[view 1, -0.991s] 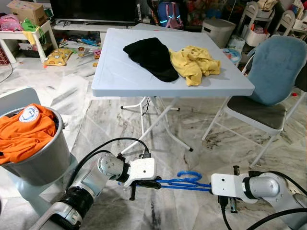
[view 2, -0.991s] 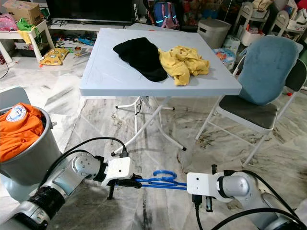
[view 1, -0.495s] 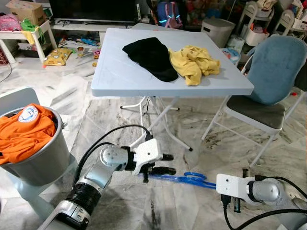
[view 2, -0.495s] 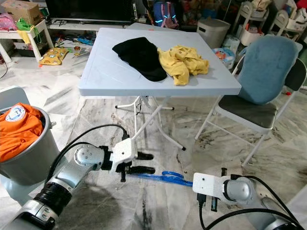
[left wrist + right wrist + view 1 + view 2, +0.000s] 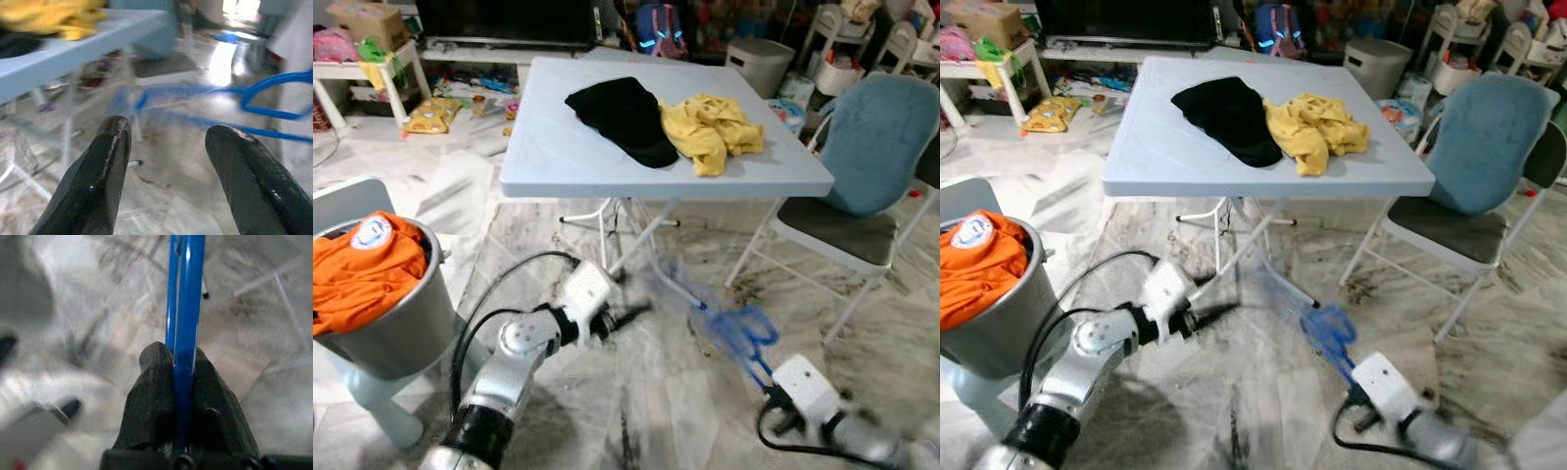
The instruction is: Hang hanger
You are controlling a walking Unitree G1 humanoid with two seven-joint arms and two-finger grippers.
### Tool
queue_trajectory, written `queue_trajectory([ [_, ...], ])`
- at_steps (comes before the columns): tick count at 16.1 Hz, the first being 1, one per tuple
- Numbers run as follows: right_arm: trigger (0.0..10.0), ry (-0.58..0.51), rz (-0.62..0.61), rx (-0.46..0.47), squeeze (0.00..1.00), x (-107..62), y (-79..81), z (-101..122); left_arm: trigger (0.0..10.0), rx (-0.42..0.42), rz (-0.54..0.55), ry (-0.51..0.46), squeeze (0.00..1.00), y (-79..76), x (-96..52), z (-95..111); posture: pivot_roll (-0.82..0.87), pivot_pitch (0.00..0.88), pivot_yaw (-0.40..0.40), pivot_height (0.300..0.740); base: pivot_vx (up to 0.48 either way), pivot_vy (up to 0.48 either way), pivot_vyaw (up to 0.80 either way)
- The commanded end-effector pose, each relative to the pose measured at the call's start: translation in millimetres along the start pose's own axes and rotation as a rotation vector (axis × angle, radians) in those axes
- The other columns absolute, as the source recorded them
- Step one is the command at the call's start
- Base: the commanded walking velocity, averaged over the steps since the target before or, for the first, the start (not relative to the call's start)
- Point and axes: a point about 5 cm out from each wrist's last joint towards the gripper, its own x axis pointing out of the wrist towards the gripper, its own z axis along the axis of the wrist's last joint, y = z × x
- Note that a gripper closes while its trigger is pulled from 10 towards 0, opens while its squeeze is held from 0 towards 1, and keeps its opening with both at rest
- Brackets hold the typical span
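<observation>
Two garments, black and yellow, lie on the table [image 5: 558, 157]. Below it, the right gripper [image 5: 182, 382] is clamped on the blurred blue hanger [image 5: 744, 333]; the left gripper [image 5: 168, 147] spreads empty nearby.

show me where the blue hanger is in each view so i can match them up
Left eye view: blue hanger, blurred, low right of centre, above the right hand.
Right eye view: low centre-right.
Left wrist view: beyond the open left hand, upper right.
Right wrist view: upright at centre, clamped between the fingers.
Shared landmark: the table.
</observation>
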Motion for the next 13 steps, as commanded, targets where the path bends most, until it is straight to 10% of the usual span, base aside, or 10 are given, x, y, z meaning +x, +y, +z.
queue_trajectory([
  [1,0.0,-0.042,-0.111,0.104,0.00,-8.0,-11.2,8,10.0,0.017,0.071,-0.018,1.00,0.4,0.0,4,0.00,0.000,-0.088,0.740,0.000,0.000,0.00],
  [5,0.0,-0.081,-0.347,0.482,0.00,-25.4,7.7,8,10.0,-0.043,0.283,-0.035,1.00,10.1,-1.0,6,0.00,0.000,-0.076,0.740,0.000,0.000,0.00],
  [9,0.0,-0.099,-0.503,0.644,0.00,-36.1,10.7,19,10.0,-0.140,0.322,-0.009,1.00,11.4,2.1,4,-0.02,0.000,-0.068,0.740,0.000,0.000,0.00],
  [10,3.1,-0.097,-0.520,0.660,0.00,-37.2,11.4,20,10.0,-0.150,0.307,-0.001,1.00,7.7,3.3,3,-0.02,0.000,-0.067,0.740,0.000,0.000,0.00],
  [11,6.4,-0.088,-0.529,0.677,0.00,-37.2,12.3,19,10.0,-0.158,0.293,0.004,0.20,5.2,4.6,3,-0.02,0.000,-0.067,0.740,0.000,0.000,0.00],
  [13,10.0,-0.063,-0.525,0.679,0.00,-35.0,14.6,19,10.0,-0.181,0.250,0.006,0.00,1.3,8.2,4,-0.01,0.000,-0.067,0.740,0.000,0.000,-0.40],
])
